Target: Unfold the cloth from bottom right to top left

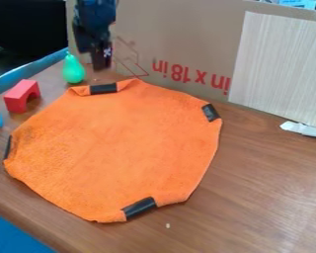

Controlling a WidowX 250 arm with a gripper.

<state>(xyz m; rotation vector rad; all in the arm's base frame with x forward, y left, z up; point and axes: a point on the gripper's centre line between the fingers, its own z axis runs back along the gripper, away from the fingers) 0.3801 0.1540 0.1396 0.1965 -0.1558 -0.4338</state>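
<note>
Your orange cloth (121,148) lay mostly flat on the bench (259,192), left of centre. Your gripper (100,59) hung near the cloth's far edge, by the green pear (73,69); whether it was clenched or released, you couldn't tell.

Cardboard (180,34): upright, across the top
Panel (279,69): pale, streaked, upper right
Table (266,183): brown wood, middle to bottom

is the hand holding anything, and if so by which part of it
Nothing that I can see: the hand hangs beyond the orange cloth's far edge, with a visible gap between them.
</note>
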